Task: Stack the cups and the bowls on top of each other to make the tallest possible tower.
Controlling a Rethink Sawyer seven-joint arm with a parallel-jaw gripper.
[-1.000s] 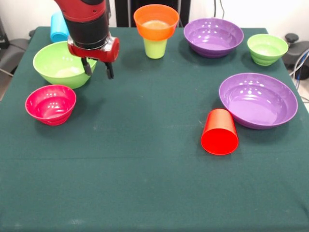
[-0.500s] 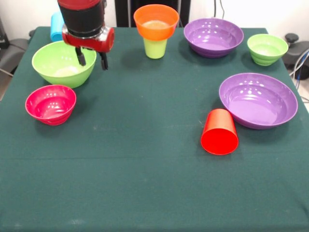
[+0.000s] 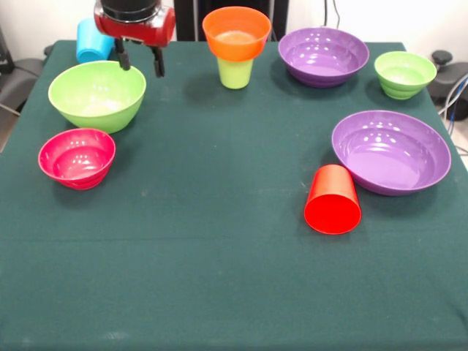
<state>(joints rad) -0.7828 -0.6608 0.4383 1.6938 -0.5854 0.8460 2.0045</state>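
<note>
My gripper [image 3: 139, 61] hangs open and empty at the far left, just above and behind the large lime green bowl [image 3: 96, 95]. In front of that bowl sits a pink bowl [image 3: 77, 157]. A sky blue cup [image 3: 91, 42] lies behind the gripper at the table's back edge. At the back middle, an orange bowl [image 3: 236, 33] rests on a lime green cup [image 3: 235, 73]. On the right are a purple bowl [image 3: 323, 55], a small green bowl [image 3: 404, 74] and a larger purple bowl [image 3: 391, 151]. A red cup [image 3: 333, 199] lies on its side beside the larger purple bowl.
Everything stands on a dark green cloth [image 3: 219, 256]. Its edges run close to the bowls at the left and right. Dark chair parts and cables show beyond the table's sides.
The gripper has lifted and drawn back from the lime green bowl's right rim toward the top edge, staying open. The bowl sits a touch further left.
</note>
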